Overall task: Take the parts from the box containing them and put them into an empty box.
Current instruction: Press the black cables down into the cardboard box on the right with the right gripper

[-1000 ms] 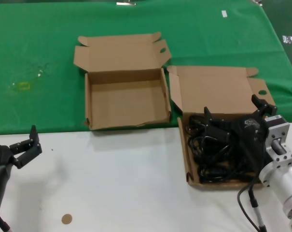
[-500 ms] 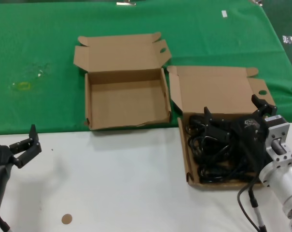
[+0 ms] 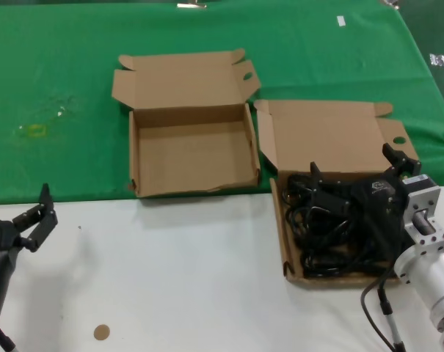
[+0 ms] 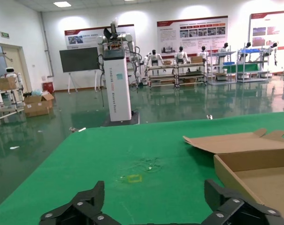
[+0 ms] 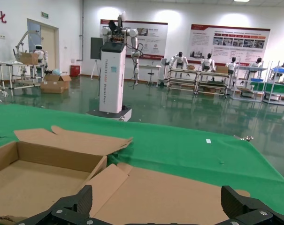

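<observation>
Black power cords with moulded plugs (image 3: 332, 231), loosely tangled, heaped in the shallow brown cardboard box with a small round hole in its lid (image 3: 284, 242) at lower right of the head view. None moved across yet, judging by the bare floor of the neighbouring box. Right gripper (image 3: 357, 176) poised directly over the heap, jaws spread wide and pointing forward over the lid's fold, gripping nothing; likely set there for a descent onto one bundle. Lid laid back flat toward the green cloth (image 3: 60, 73), leaving the opening free. To upper left, the empty brown cardboard box with an oval hole in its lid ear (image 3: 133, 158), lid likewise folded back, ready to receive. Left gripper (image 3: 39, 216) parked at far lower left over the white tabletop (image 3: 192, 279), jaws apart, starting to close, well clear of both boxes.
</observation>
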